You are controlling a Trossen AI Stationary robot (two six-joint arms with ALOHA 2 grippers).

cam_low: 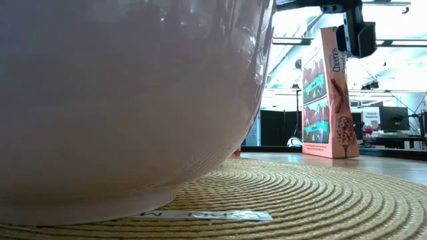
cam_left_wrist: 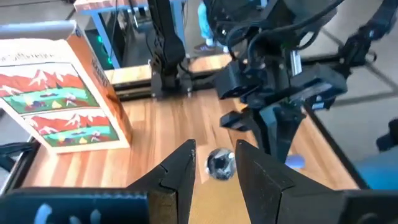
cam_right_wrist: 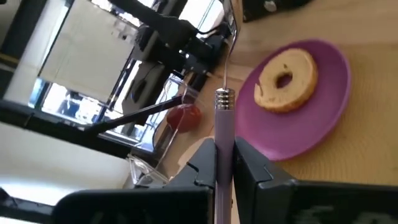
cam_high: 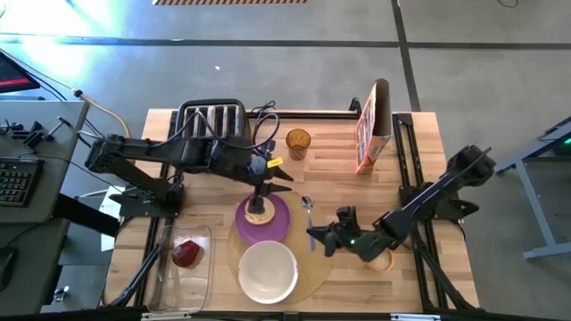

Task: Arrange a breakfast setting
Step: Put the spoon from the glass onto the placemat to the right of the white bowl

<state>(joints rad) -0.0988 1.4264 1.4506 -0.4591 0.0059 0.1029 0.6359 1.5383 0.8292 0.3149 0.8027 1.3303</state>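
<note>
The right gripper (cam_right_wrist: 224, 163) is clamped on the handle of the metal spoon (cam_high: 308, 210), whose bowl points to the back of the table, to the right of the purple plate (cam_right_wrist: 323, 118) carrying the bagel (cam_right_wrist: 286, 79). The left gripper (cam_high: 260, 189) hangs over that bagel, narrowly parted and empty. Placing the spoon seems in hand; next, lower it beside the white bowl (cam_high: 267, 271).

The table (cam_high: 419, 178) was pale wood with a smooth, lightly sheened grain. The placemat (cam_low: 320, 200) was coarse woven fibre, matt and ridged. The bowl (cam_low: 120, 100) looked glossy white ceramic, the purple plate (cam_right_wrist: 323, 118) smooth and faintly shiny. The spoon (cam_high: 308, 205) was polished metal; the cereal box (cam_left_wrist: 62, 93) printed cardboard; the bagel (cam_right_wrist: 286, 78) dry and toasted.
</note>
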